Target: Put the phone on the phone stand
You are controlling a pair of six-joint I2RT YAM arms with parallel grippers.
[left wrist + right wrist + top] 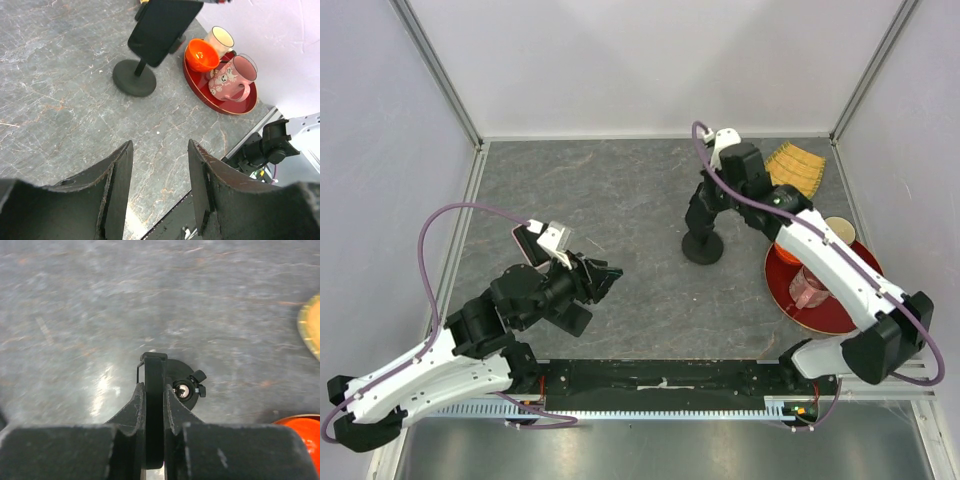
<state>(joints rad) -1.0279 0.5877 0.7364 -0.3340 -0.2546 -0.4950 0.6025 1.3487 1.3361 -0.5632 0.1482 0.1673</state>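
White walls [640,60] and aluminium posts [438,70] enclose a grey marbled bench [600,190]. A red tray [230,107] sits near the bench's right side. The right end effector [153,390] clamps the phone [162,27] by its edges at the head of the phone stand [134,78]. The left end effector [160,145] hangs parted and empty.

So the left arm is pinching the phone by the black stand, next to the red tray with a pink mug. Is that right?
Not quite: it is the right arm. The right wrist view shows the right fingers shut on the phone, by the black stand, next to the red tray with an orange bowl.
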